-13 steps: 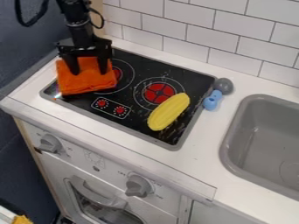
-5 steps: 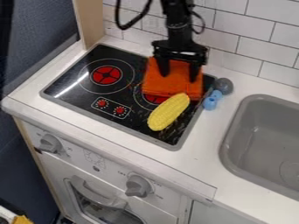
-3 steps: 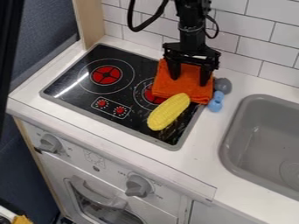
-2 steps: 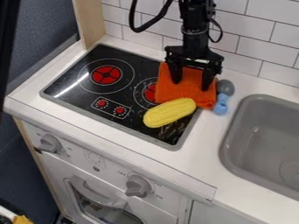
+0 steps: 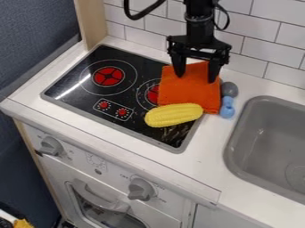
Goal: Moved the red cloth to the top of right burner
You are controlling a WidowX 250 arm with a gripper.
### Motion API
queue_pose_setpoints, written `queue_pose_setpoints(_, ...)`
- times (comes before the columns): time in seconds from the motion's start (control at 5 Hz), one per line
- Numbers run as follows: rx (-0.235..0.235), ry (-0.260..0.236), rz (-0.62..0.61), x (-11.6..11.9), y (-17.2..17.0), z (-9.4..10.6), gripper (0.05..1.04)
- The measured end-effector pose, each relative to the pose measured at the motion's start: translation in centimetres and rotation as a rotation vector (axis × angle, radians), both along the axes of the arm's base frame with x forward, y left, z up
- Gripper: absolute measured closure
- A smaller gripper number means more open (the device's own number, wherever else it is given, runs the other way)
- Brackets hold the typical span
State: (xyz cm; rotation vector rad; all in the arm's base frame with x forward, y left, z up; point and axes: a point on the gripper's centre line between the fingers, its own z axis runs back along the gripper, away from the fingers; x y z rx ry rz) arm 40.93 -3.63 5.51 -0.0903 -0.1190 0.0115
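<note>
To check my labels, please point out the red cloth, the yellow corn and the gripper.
Red cloth (image 5: pixel 189 91): camera view, middle of its upper face.
Yellow corn (image 5: pixel 173 115): camera view, middle of its side.
Gripper (image 5: pixel 196 76): camera view, midway between its fingertips.

Orange-red cloth partly over the right burner — yellow corn beside its lower edge.

camera view | high, counter's front side | slants down toward tiled wall | fairly close (sink cropped)
</note>
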Motion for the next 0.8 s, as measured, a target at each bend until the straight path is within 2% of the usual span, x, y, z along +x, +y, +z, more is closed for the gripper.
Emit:
queue_pose_setpoints(0.2, -0.003, -0.032, 0.012, -0.17, 0.31, 1.45, 0.084)
queue_pose_setpoints(0.4, 0.017, -0.046, 0.010, -0.63, 0.65, 1.09, 0.084)
queue_pose_setpoints(0.8, 0.018, -0.048, 0.009, -0.61, 0.67, 1.09, 0.084)
